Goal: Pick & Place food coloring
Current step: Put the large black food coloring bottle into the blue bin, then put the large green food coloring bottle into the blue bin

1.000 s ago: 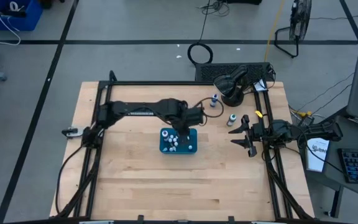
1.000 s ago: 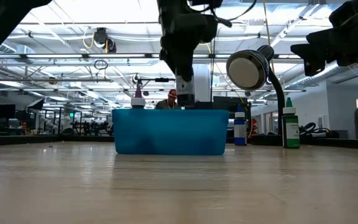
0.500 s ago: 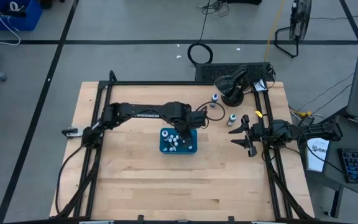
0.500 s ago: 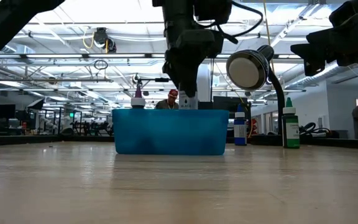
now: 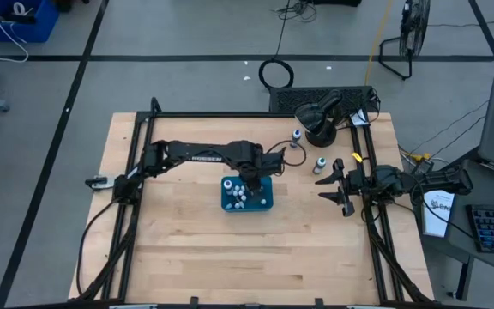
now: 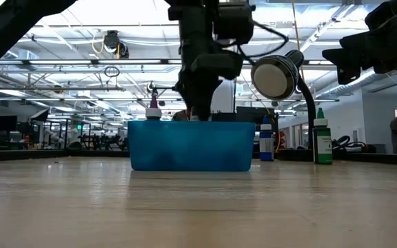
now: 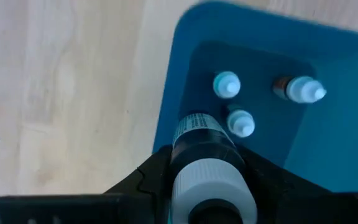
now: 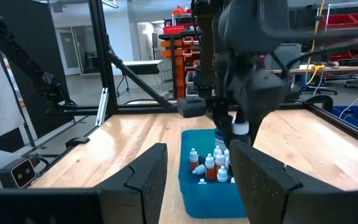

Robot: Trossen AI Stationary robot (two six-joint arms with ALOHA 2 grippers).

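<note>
Left gripper [image 7: 207, 180] clamped around dark bottle [image 7: 199, 134] over, perhaps inside, tray [image 7: 328, 155] (teal).

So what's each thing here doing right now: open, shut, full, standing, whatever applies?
Left end effector: shut on a dark bottle, over the tray.
Dark bottle: held, white cap toward the camera.
Teal tray: holds several small dropper bottles.
Small dropper bottles: mostly upright in the tray.
Two bottles on the table: standing outside the tray.
Right end effector: open, waiting at the table's right side.
</note>
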